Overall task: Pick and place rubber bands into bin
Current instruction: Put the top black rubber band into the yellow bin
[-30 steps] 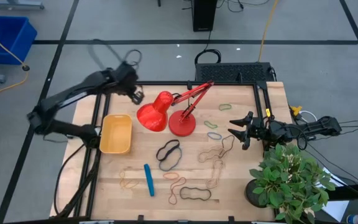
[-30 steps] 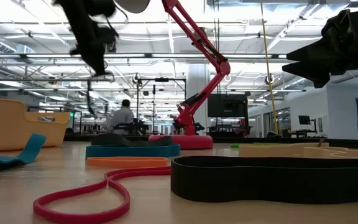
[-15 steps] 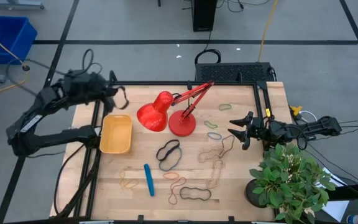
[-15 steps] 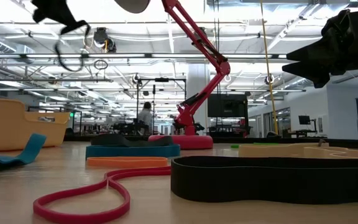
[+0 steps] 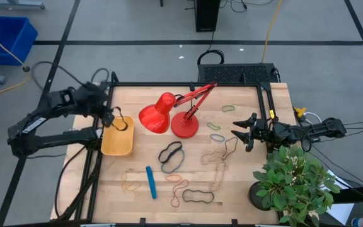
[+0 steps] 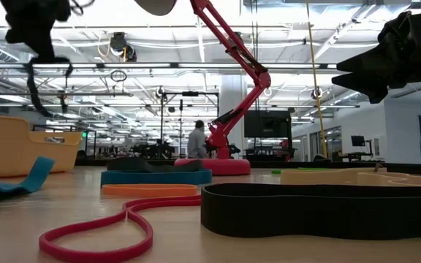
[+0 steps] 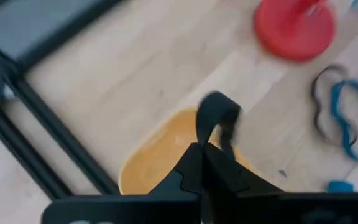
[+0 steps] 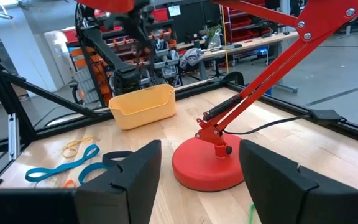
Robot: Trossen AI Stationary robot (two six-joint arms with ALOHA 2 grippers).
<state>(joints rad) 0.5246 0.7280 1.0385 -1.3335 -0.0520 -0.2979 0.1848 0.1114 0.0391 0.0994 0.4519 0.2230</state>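
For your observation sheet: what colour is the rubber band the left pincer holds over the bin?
Black. The rubber band shows best in the left wrist view.

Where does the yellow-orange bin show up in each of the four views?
High view: the bin sits at the table's left edge, under the left tool, left of the red lamp.
Low view: far left, a tan wall behind the blue band.
Left wrist view: lower centre, beneath the dangling black rubber band.
Right wrist view: upper middle, beyond the lamp base.
Shared landmark: the red lamp.
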